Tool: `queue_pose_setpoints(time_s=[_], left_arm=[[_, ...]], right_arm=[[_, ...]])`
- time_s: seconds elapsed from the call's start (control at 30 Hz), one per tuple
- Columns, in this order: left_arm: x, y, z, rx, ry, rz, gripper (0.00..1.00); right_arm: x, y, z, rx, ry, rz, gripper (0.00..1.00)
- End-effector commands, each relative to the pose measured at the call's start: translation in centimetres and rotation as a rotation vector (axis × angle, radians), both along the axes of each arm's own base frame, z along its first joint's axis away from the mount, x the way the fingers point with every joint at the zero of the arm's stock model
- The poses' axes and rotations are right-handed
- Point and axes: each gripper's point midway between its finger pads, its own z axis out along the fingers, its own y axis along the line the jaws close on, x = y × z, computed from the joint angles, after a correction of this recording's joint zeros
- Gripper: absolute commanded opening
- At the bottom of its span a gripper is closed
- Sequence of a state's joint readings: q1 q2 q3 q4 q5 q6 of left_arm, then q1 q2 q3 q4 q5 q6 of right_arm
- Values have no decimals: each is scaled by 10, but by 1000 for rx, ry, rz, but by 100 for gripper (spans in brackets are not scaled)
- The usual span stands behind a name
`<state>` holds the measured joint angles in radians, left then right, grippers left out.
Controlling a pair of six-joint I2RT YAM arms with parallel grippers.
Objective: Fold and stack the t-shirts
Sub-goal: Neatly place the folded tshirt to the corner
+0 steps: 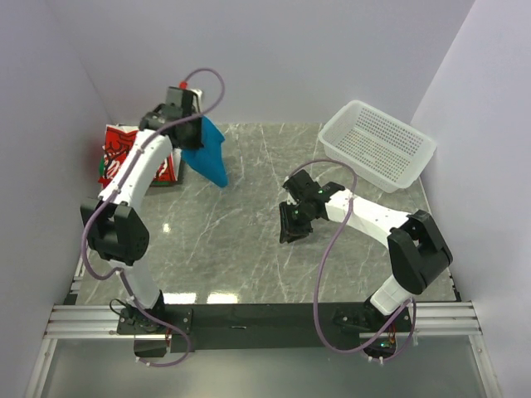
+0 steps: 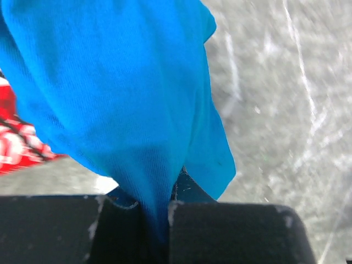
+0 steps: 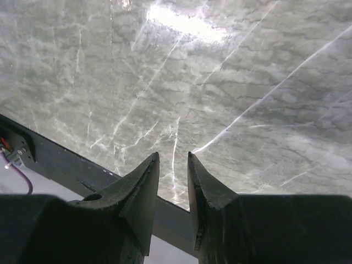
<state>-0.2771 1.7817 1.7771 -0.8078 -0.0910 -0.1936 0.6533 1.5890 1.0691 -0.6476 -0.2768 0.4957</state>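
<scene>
Left gripper [image 1: 191, 123] [image 2: 155, 206]: jaws pinched tight on a bunch of the blue t-shirt [image 1: 211, 157] [image 2: 126, 99], cloth squeezed btw the pads. Shirt hangs down from the jaws in a long drape w/ the lower tip out ahead of the gripper. Can't tell if the tip touches the table [image 1: 249, 215] [image 3: 220, 82].

Red-and-white t-shirt [image 1: 116, 151] [image 2: 11, 137] lies folded flat just beside and below the left gripper. In the wrist view it peeks out past the left edge of the hanging blue cloth. Not touched by either tool.

Right gripper [image 1: 292, 228] [image 3: 173, 165]: narrow gap btw the jaws, nothing in it, pointed down at bare table. It's well apart from both shirts. White basket [image 1: 377, 145] sits far off beyond it, not involved.

Step (my read): blue t-shirt is lifted and held by one pinch near the red one, so prob the carry/place phase of stacking. Can't tell from the drape if the blue one is properly folded. It looks bunched, not flat.

Next move needs:
- Blue shirt brought over the red-and-white t-shirt and lowered so the cloth lays down flat, not in a heap.
- Release only once most of the cloth is resting.
- If it isn't folded, it goes onto open table first, and the right gripper has to come across to take a second corner.

Risk: a single pinch lets the cloth swing or twist and land crooked.
</scene>
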Motion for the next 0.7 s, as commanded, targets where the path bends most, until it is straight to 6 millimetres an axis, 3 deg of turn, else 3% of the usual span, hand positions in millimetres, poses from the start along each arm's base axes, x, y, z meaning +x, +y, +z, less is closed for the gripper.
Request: queue_pose_setpoints(time_s=[0.0,0.03,0.07,0.13,0.17,0.23,0.27,0.3,0.4,0.67], left_arm=[[17,30,40,-2,-73,-3,0],[24,37,58,-13,-114,6,0],[27,54,62,-9,-112,28,0],[32,67,71,-56,-146,40,0],[36,87,78,-75,-172,74,0],[37,99,87,-109,-193,85,0],[40,122,93,-127,-218,123,0],[40,130,94,-145,-224,133,0],[42,154,91,-197,-231,155,0],[45,214,43,-212,-163,214,0]], right_arm=[[-6,5,7,43,-21,43,34],[-7,6,6,43,-19,45,34],[-7,6,6,44,-17,47,34],[-9,8,4,42,-10,56,34],[-10,8,3,43,-6,57,34],[-13,11,1,46,2,64,34],[-14,12,1,49,6,65,34],[-16,13,0,48,12,67,34],[-22,17,-1,46,21,84,34],[-31,29,2,31,31,116,33]])
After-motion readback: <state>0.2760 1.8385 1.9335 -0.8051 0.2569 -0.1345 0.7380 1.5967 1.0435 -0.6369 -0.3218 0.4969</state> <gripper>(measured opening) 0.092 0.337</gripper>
